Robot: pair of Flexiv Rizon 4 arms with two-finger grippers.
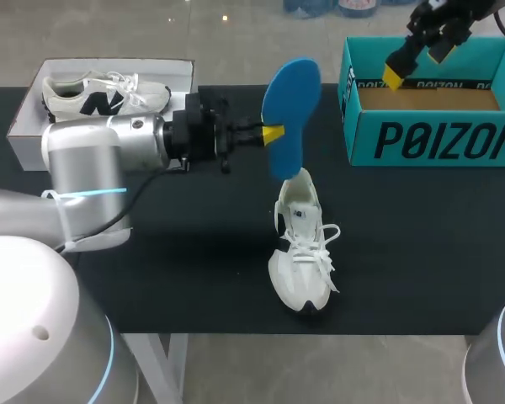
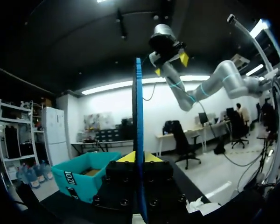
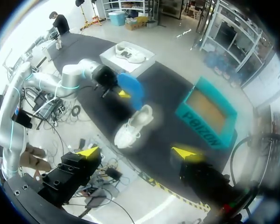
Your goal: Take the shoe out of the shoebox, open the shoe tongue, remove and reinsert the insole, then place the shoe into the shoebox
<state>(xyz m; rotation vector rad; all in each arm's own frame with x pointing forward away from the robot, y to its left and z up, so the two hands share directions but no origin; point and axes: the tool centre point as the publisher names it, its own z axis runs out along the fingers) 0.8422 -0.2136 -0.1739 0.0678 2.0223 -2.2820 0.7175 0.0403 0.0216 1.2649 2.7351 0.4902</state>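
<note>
Blue insole aloft, left arm horizontal

White shoe is standing mid-table, toe pointing near; blue insole is hanging upright above its heel; teal shoebox is sitting open, far right.

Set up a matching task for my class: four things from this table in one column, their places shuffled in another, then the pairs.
1 blue insole
2 laced white shoe
3 teal shoebox
4 shoe with black logo

A in the white box
B middle of the black table
C gripped by the left hand
D at the table's right end

Pairs: 1-C, 2-B, 3-D, 4-A
</note>
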